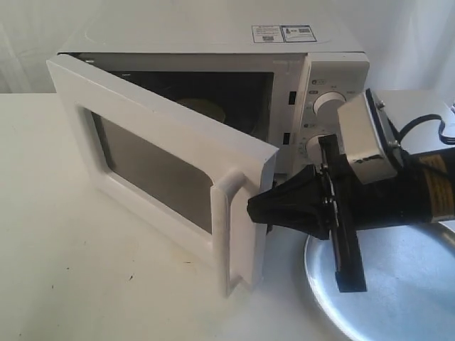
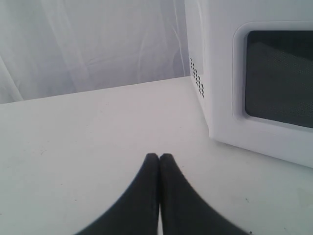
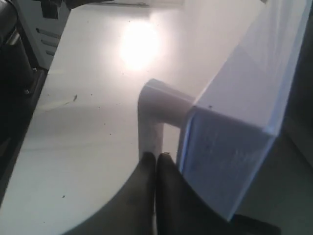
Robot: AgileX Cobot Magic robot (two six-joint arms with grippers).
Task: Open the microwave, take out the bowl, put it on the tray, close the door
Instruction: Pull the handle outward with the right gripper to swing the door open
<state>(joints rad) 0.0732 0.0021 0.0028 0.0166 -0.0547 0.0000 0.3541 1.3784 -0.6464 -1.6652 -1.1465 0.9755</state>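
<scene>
Left tool (image 2: pixel 159 157) and right tool (image 3: pixel 155 157) are both pinched fully closed.

Exterior view looks slightly down from the front, near, with the microwave (image 1: pixel 199 32) at 12 o'clock; left wrist view sits low over the surface (image 2: pixel 73 137), facing the door (image 2: pixel 264 88); right wrist view hugs the door's handle (image 3: pixel 151 112); all three share the door.

A robot lab set-up: white table (image 1: pixel 85 284), draped white cloth backdrop (image 2: pixel 88 44), countertop microwave (image 1: pixel 213 35).
</scene>
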